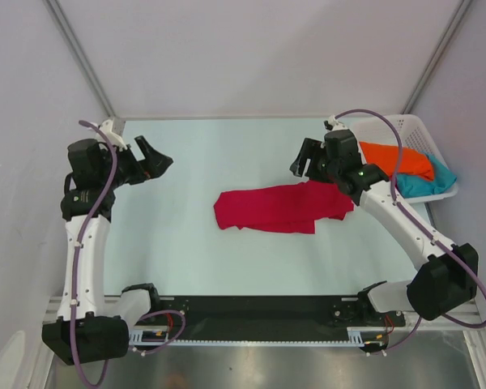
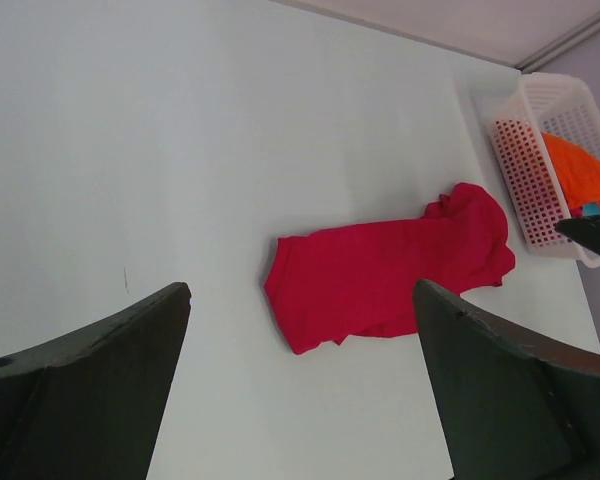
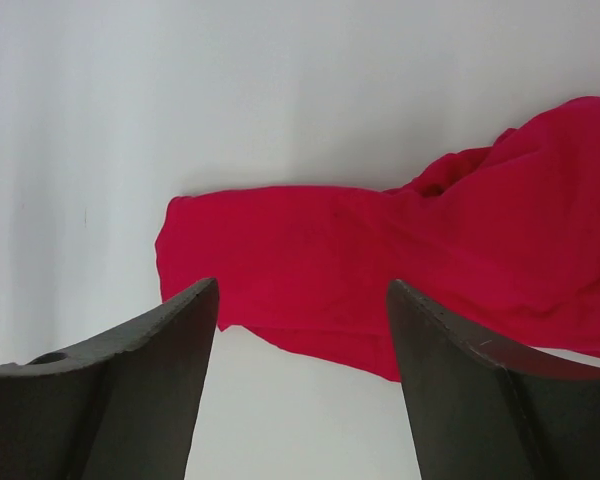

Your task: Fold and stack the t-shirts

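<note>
A crimson red t-shirt (image 1: 279, 208) lies bunched and loosely flattened on the table's middle, also seen in the left wrist view (image 2: 390, 265) and the right wrist view (image 3: 380, 265). An orange t-shirt (image 1: 397, 160) and a teal blue t-shirt (image 1: 428, 182) lie in the white basket (image 1: 417, 130) at the right. My right gripper (image 1: 304, 160) hangs open well above the red shirt's right part, holding nothing. Far to the left, my left gripper (image 1: 152, 158) is open and raised, apart from all cloth.
The white lattice basket (image 2: 540, 170) stands at the table's back right corner, against the right wall. Both arm bases sit on the dark rail (image 1: 251, 312) at the near edge. Grey walls enclose the table on three sides.
</note>
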Robot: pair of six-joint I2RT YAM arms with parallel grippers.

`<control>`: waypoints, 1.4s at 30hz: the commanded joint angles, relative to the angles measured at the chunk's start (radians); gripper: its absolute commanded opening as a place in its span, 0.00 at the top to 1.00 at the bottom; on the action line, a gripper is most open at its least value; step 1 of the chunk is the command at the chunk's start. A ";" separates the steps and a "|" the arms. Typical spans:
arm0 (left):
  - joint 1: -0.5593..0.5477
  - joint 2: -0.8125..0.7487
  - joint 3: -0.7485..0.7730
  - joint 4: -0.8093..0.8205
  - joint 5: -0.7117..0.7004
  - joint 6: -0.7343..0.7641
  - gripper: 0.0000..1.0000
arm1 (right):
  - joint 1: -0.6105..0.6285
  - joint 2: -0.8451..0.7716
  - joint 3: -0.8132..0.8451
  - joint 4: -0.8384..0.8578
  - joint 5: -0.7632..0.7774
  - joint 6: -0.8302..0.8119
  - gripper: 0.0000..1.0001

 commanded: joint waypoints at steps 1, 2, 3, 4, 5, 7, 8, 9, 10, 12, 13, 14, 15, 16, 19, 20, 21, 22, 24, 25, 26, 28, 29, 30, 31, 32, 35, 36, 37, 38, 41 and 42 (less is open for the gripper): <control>-0.001 0.014 -0.039 0.020 0.039 -0.005 0.00 | 0.004 -0.007 0.034 0.010 0.010 0.006 0.26; 0.001 0.022 -0.047 0.023 0.052 -0.014 0.00 | 0.004 -0.006 0.032 0.008 0.009 0.006 0.26; -0.001 0.031 -0.052 0.022 0.057 -0.016 0.00 | 0.004 -0.004 0.031 0.010 0.007 0.004 0.26; -0.004 0.051 -0.062 0.020 0.057 -0.018 0.00 | 0.004 -0.001 0.029 0.008 0.001 0.006 0.27; -0.007 0.062 -0.065 0.020 0.062 -0.019 0.00 | 0.005 0.000 0.023 0.010 0.001 0.007 0.27; -0.009 0.089 -0.071 0.008 0.068 -0.019 0.00 | 0.002 0.005 0.020 0.010 0.003 0.007 0.27; -0.009 0.097 -0.075 0.003 0.068 -0.019 0.00 | 0.002 0.005 0.015 0.011 0.003 0.007 0.28; -0.009 0.111 -0.076 -0.001 0.068 -0.018 0.00 | 0.001 0.005 0.011 0.013 -0.020 0.010 0.28; -0.009 0.117 -0.081 -0.006 0.068 -0.018 0.00 | -0.003 0.005 0.005 0.017 -0.028 0.012 0.28; -0.012 0.137 -0.090 -0.007 0.074 -0.030 0.00 | -0.012 0.004 -0.015 0.028 -0.048 0.017 0.29; -0.016 0.143 -0.102 -0.004 0.083 -0.042 0.00 | -0.015 0.002 -0.026 0.045 -0.057 0.029 0.29; -0.024 0.152 -0.111 0.006 0.089 -0.066 0.00 | -0.030 -0.001 -0.038 0.056 -0.066 0.036 0.30; -0.050 0.161 -0.122 0.017 0.092 -0.079 0.00 | -0.039 -0.003 -0.070 0.069 -0.094 0.050 0.30; -0.070 0.167 -0.143 0.029 0.095 -0.088 0.00 | -0.050 -0.007 -0.087 0.101 -0.115 0.073 0.30; -0.186 0.200 -0.174 0.071 0.068 -0.117 0.00 | -0.099 -0.009 -0.159 0.146 -0.183 0.104 0.34; -0.214 0.213 -0.179 0.083 0.053 -0.128 0.00 | -0.116 -0.009 -0.172 0.151 -0.191 0.116 0.35; -0.269 0.251 -0.179 0.083 0.042 -0.126 0.00 | -0.122 -0.007 -0.184 0.155 -0.201 0.118 0.35; -0.291 0.273 -0.176 0.082 0.033 -0.128 0.00 | -0.125 -0.007 -0.207 0.154 -0.201 0.119 0.36; -0.347 0.336 -0.171 0.080 0.016 -0.137 0.00 | -0.136 -0.007 -0.230 0.159 -0.208 0.122 0.36; -0.363 0.353 -0.170 0.080 0.010 -0.140 0.00 | -0.139 -0.009 -0.238 0.160 -0.206 0.121 0.36; -0.378 0.367 -0.170 0.083 -0.013 -0.148 0.00 | -0.142 -0.009 -0.251 0.160 -0.206 0.118 0.36; -0.418 0.410 -0.170 0.091 -0.032 -0.156 0.00 | -0.157 -0.007 -0.261 0.160 -0.208 0.115 0.36; -0.432 0.422 -0.171 0.107 -0.035 -0.169 0.00 | -0.164 -0.006 -0.267 0.160 -0.208 0.115 0.36; -0.462 0.448 -0.171 0.115 -0.044 -0.175 0.00 | -0.171 -0.004 -0.268 0.160 -0.209 0.115 0.36; -0.476 0.463 -0.171 0.121 -0.049 -0.183 0.00 | -0.174 -0.003 -0.270 0.162 -0.209 0.115 0.37; -0.492 0.477 -0.168 0.134 -0.052 -0.192 0.00 | -0.176 -0.001 -0.275 0.162 -0.211 0.115 0.37; -0.545 0.546 -0.150 0.134 -0.084 -0.205 0.00 | -0.182 0.008 -0.278 0.168 -0.217 0.115 0.37; -0.562 0.578 -0.141 0.134 -0.093 -0.208 0.00 | -0.184 0.010 -0.281 0.166 -0.215 0.113 0.37; -0.568 0.592 -0.138 0.132 -0.101 -0.212 0.00 | -0.187 0.011 -0.281 0.166 -0.215 0.112 0.37; -0.573 0.615 -0.134 0.132 -0.110 -0.220 0.00 | -0.193 0.013 -0.284 0.166 -0.217 0.109 0.37; -0.581 0.652 -0.128 0.134 -0.136 -0.232 0.01 | -0.208 0.017 -0.293 0.166 -0.223 0.103 0.37; -0.582 0.658 -0.127 0.134 -0.145 -0.235 0.00 | -0.213 0.017 -0.295 0.169 -0.231 0.101 0.37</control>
